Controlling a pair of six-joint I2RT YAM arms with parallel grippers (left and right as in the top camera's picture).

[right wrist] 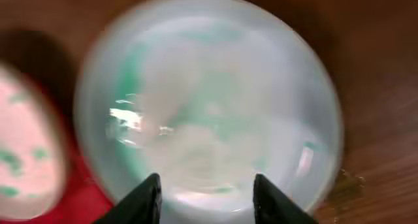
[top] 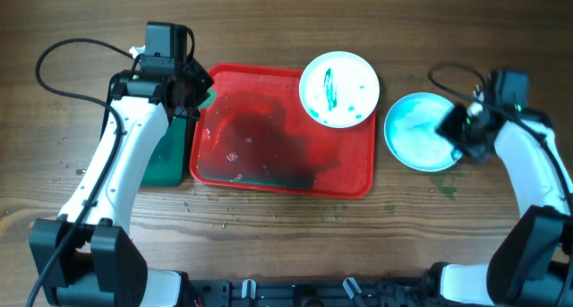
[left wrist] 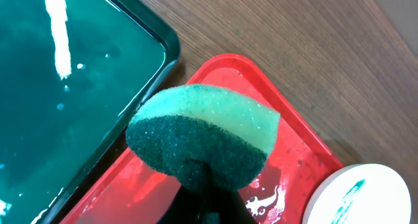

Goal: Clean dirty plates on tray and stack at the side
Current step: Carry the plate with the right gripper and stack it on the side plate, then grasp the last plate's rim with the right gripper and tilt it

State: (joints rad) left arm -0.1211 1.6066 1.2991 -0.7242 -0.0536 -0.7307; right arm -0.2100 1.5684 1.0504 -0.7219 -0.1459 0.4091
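Note:
The red tray [top: 269,177] lies mid-table, wet and smeared dark teal. One white plate [top: 338,89] with teal smears sits on its far right corner; it also shows in the left wrist view [left wrist: 362,194]. A second plate [top: 414,132], tinted teal all over, lies on the table right of the tray. I cannot see a third plate. My left gripper [top: 199,97] is shut on a green sponge [left wrist: 202,142] and holds it over the tray's far left corner [left wrist: 294,152]. My right gripper [right wrist: 206,198] is open over the right rim of the teal plate [right wrist: 209,100]; that view is blurred.
A narrower dark green tray [top: 166,159] holding liquid lies against the red tray's left side, partly under my left arm; it also shows in the left wrist view [left wrist: 65,87]. Small teal specks lie on the wood near the right plate [top: 448,189].

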